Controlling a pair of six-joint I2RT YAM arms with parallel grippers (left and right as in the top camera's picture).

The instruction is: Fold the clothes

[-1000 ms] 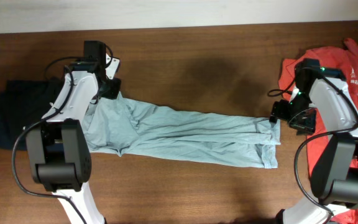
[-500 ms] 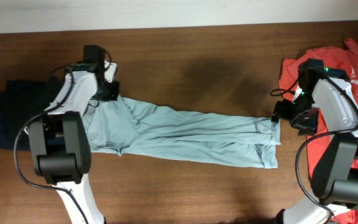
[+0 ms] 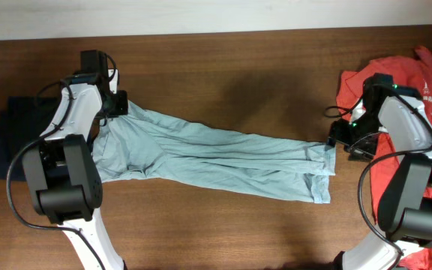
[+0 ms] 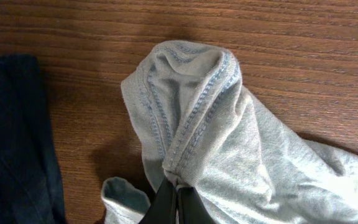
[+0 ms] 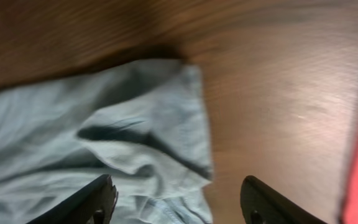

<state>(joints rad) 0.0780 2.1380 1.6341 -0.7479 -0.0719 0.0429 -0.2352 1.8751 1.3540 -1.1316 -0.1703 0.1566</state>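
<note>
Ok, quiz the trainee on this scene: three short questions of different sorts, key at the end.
1. True or false: the left gripper is shut on the pale grey-blue T-shirt.
2. The right gripper is: A open; B shut on cloth; C out of view.
3. Fill in: the navy shirt lies at the robot's ___ end of the table.
Key: 1 true; 2 A; 3 left.
</note>
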